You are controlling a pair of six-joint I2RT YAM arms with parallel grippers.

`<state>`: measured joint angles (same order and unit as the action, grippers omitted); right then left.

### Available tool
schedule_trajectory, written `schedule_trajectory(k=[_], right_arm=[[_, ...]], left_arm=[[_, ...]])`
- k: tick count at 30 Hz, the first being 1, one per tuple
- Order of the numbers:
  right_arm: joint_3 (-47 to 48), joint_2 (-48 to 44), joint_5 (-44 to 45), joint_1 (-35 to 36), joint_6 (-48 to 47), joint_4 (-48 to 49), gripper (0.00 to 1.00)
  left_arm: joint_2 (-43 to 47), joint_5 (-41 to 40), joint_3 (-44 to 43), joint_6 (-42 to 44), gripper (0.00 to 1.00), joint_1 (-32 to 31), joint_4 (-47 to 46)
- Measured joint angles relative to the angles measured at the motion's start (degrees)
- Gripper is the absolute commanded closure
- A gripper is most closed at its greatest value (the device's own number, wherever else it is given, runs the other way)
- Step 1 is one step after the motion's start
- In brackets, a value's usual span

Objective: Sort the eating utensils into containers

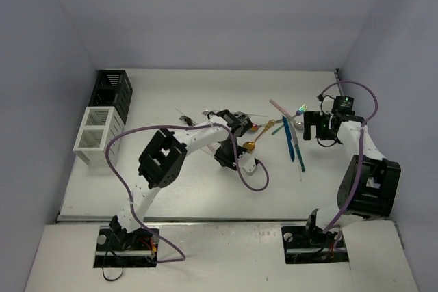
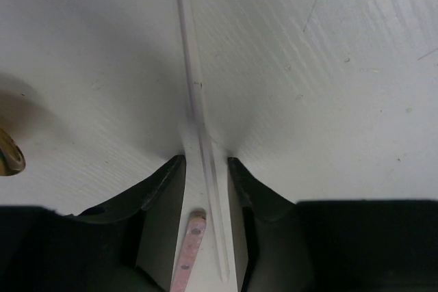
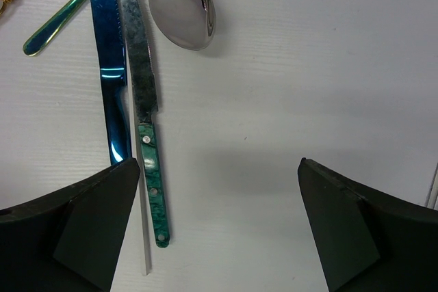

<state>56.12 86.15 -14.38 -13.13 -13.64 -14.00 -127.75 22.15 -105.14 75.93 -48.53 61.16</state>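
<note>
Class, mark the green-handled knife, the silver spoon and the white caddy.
green-handled knife (image 3: 147, 138), right wrist view, upper handle.
silver spoon (image 3: 183, 8), right wrist view, bowl.
white caddy (image 1: 96, 126), top external view, rim between its openings.

A flat, matte white table (image 1: 164, 94) fills the middle of the overhead view. Three plain walls enclose it: a back wall (image 1: 219, 11), a left wall (image 1: 34, 100) and a right wall (image 1: 404, 66), all pale lavender-grey. A thin metallic strip (image 1: 219, 220) runs along the table's near edge, and on the near side of it lies a white front board (image 1: 226, 258). Seen close from the left wrist, the tabletop shows a fine grain, small specks and a thin dark scratch (image 2: 316, 5).
</note>
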Motion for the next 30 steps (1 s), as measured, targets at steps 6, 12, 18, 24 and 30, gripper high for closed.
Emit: schedule_trajectory(k=[6,12,18,24,30], right_arm=[[0.0,0.0,-0.33,-1.45,-0.64,0.0,0.01],[0.0,0.0,-0.56,-2.54,-1.24,-0.02,0.01],[0.0,0.0,-0.64,-3.07,-1.43,-0.39,0.01],[0.01,-0.02,-0.87,-3.07,-1.38,-0.91,0.01],[0.39,-0.13,-1.88,-3.07,-1.04,-1.72,0.01]], left_arm=[[-0.26,-1.14,-0.22,-1.92,0.86,-0.89,0.08],[-0.3,-2.95,-0.17,-5.7,0.94,-2.49,0.08],[-0.27,-3.76,0.04,-9.57,1.0,-4.25,0.08],[1.31,-3.44,1.49,-13.09,1.0,-4.39,0.03],[10.9,-0.49,1.74,-17.49,1.0,-3.05,0.23]])
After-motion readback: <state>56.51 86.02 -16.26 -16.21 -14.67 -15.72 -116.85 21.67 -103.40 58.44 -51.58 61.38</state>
